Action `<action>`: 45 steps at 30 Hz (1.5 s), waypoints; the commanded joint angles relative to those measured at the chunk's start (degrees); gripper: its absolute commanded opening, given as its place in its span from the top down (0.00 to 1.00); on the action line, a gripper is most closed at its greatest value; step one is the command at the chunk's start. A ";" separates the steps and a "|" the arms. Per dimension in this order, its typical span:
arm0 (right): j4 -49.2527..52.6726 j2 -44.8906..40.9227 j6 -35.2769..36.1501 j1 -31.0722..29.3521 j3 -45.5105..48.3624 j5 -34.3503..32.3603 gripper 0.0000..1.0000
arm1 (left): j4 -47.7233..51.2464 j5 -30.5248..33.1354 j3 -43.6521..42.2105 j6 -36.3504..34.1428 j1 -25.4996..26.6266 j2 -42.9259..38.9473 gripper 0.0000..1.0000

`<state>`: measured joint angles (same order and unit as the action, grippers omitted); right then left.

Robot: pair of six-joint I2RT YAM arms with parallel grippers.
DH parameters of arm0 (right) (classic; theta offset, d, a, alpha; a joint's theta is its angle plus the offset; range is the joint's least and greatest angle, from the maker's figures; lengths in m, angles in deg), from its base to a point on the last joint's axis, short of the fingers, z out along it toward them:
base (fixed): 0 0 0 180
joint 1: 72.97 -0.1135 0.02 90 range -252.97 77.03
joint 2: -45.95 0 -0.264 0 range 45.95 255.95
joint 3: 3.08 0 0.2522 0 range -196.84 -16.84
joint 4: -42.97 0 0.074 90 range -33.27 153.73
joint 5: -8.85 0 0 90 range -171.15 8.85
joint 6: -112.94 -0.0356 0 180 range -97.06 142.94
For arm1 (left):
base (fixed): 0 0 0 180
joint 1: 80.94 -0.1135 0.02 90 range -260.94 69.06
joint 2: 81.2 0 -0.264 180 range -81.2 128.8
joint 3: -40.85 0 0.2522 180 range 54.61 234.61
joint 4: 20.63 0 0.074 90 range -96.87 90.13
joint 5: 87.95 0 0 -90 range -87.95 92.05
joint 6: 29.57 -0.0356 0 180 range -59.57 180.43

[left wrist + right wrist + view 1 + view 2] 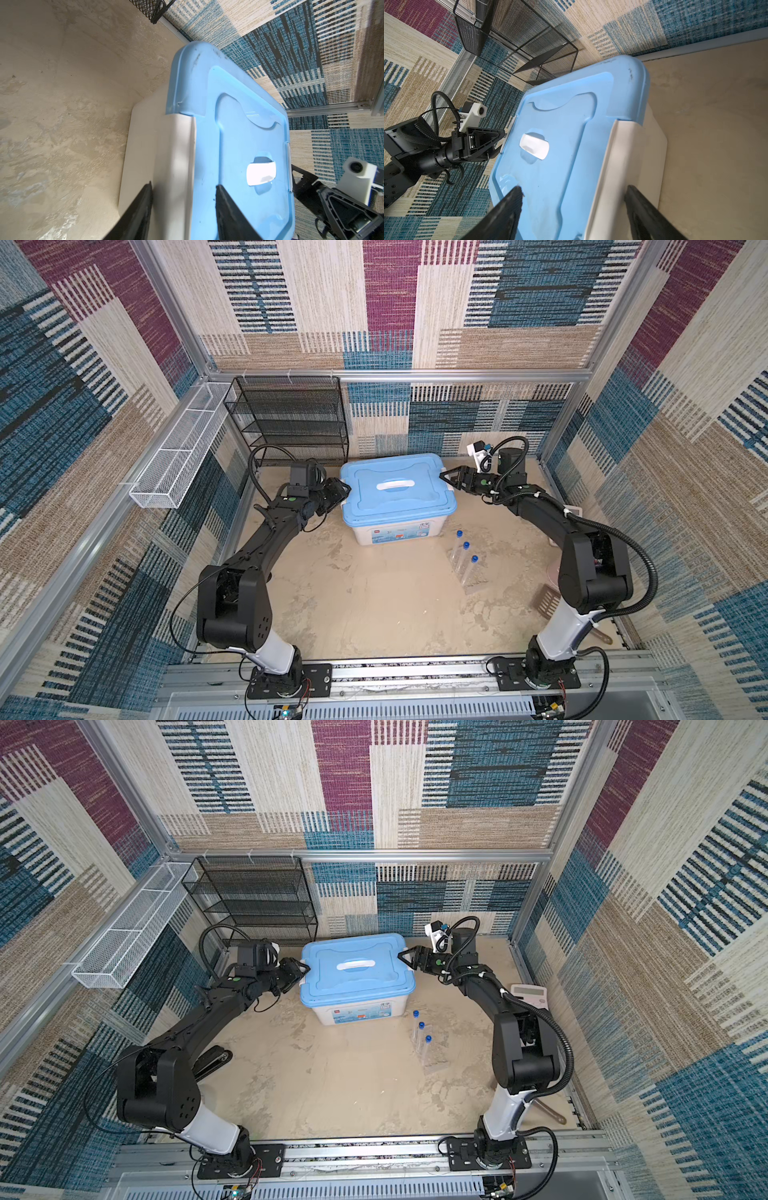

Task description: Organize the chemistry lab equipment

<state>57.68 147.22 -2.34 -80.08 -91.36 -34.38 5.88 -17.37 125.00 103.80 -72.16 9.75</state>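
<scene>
My left claw [344,490] is at the left end of the white plastic storage box [399,533], which stands at the back middle of the mottled beige surface [374,605] with its light blue lid [374,506] on. In my left wrist view the two black fingers [228,207] stand apart with the white latch flap [176,155] between them, one tip over the lid and the other beside the box wall. I cannot tell whether they pinch the flap or only sit astride it.

My right claw [444,477] is at the opposite end. Its jaws are spread wide, empty, one finger [508,207] over the lid and the other by the white latch [623,155] there. The white handle [395,485] lies flat in the lid's middle.

The three clear blue-capped tubes [462,562] lie side by side on the surface, near the box's front right corner but apart from it, caps pointing toward the back.

A pale calculator [530,994] lies behind my right arm. A black mesh shelf rack [291,418] stands against the back wall, and a white mesh basket [178,456] hangs on the left wall.
</scene>
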 commanded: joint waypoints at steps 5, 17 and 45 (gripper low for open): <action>2.32 -0.68 0.96 -1.16 -2.10 3.45 0.16 | -0.63 -4.52 0.32 -0.43 0.63 -1.35 0.44; -0.88 -16.00 10.63 1.62 8.99 -20.82 0.01 | 5.99 5.20 -3.59 -5.84 -3.87 -8.02 0.07; -44.16 -42.72 24.97 5.80 61.65 -52.45 0.01 | -12.81 34.79 -31.31 -26.61 -6.14 -19.16 0.00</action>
<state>22.38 103.44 21.92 -74.27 -31.34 -84.07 -2.27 14.89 94.44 81.55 -78.30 -9.87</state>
